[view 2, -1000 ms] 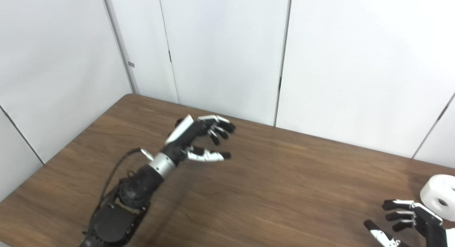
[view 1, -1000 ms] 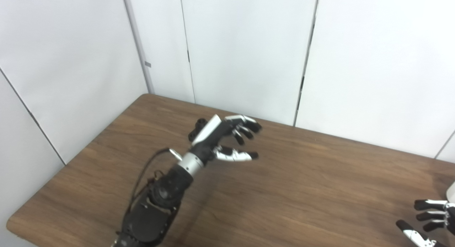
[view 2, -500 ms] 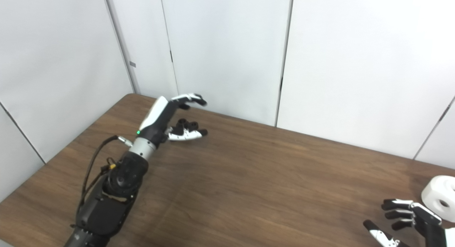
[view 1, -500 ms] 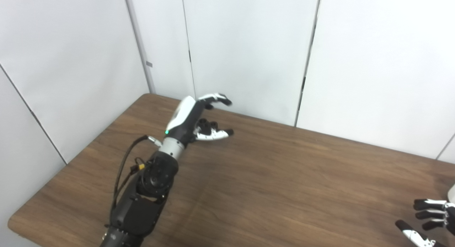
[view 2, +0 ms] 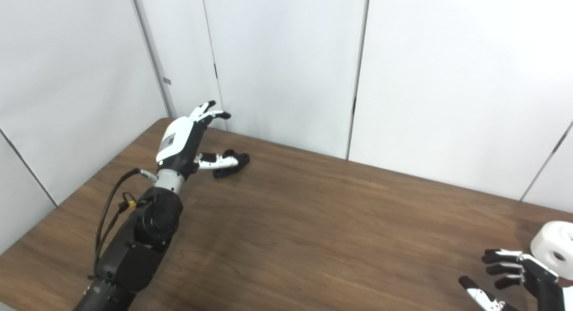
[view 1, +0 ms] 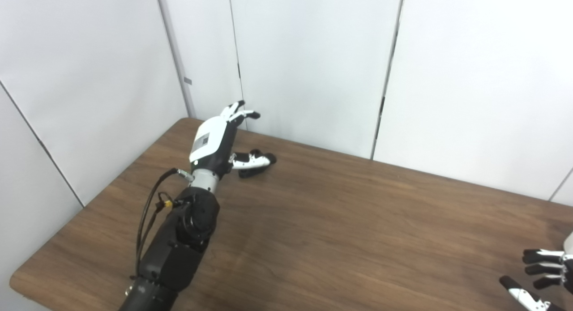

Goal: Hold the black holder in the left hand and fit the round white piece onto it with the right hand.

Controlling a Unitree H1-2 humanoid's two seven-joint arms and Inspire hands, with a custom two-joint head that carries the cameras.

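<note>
- Your left hand point(view 2: 181, 143) is spread wide and holds nothing; the black holder point(view 2: 230, 164) lies on the table point(view 2: 313, 221) under its thumb, contact unclear.
- Your right hand point(view 2: 515, 275) hovers with fingers apart, empty, just beside the round white piece point(view 2: 553, 249), not touching.
- White piece sits far right of the holder.
- Count: 1 holder, 1 white piece, 2 hands.
</note>
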